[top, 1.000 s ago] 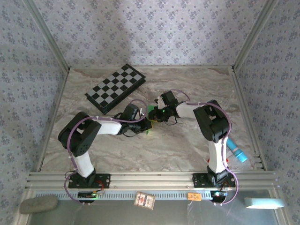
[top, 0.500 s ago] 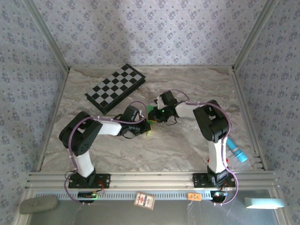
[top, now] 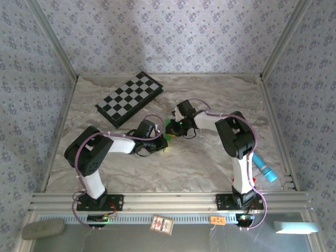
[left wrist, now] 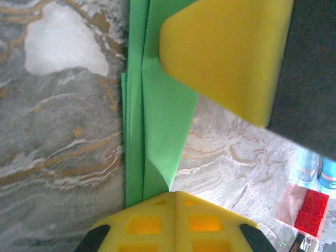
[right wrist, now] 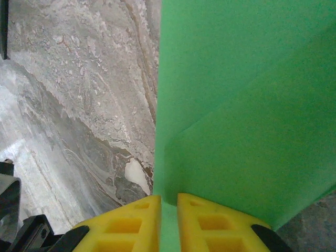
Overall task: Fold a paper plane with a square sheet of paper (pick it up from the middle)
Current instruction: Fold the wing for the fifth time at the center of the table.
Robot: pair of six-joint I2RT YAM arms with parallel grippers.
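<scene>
Folds and sharp creases along narrow bright-green paper plane (left wrist: 152,105), layers stacked on marbled tabletop (left wrist: 63,131); pinched by left pincer (left wrist: 175,195), right pincer's fingers apart over it.

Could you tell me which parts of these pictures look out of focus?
Left wrist: paper plane fairly sharp, the big yellow finger above it soft. Right wrist: marble table crisp, the paper evenly lit. Top external: sharp throughout, faint shadow on the back wall.

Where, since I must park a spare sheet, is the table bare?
Bare table: the near strip between the arm bases, and the far right corner. Crowded: the centre, where left gripper and right gripper work on the paper plane; checkered board far left.
</scene>
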